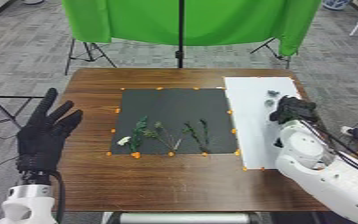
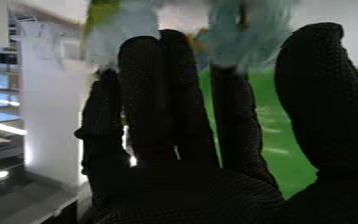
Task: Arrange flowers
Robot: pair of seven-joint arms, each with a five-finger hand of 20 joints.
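Note:
In the head view, my left hand (image 1: 47,135) is at the table's left side, fingers straight and spread. My right hand (image 1: 293,109) is over the white sheet (image 1: 246,110) at the right. The wrist view shows my right hand (image 2: 171,130) open, fingers extended, with a blurred pale blue-green thing (image 2: 246,37) by the fingertips; contact cannot be told. On the dark mat (image 1: 171,105) lie a white flower (image 1: 123,141), a leafy green stem (image 1: 141,131), thin branching stems (image 1: 167,138) and darker green sprigs (image 1: 196,134). Small grey-blue things (image 1: 273,93) sit on the sheet beyond my right hand.
Orange markers (image 1: 136,155) line the mat and sheet edges on the brown table (image 1: 175,182). Behind the table hangs a green cloth (image 1: 140,25) with a black stand (image 1: 180,53) in front. My right forearm (image 1: 322,170) crosses the table's right edge.

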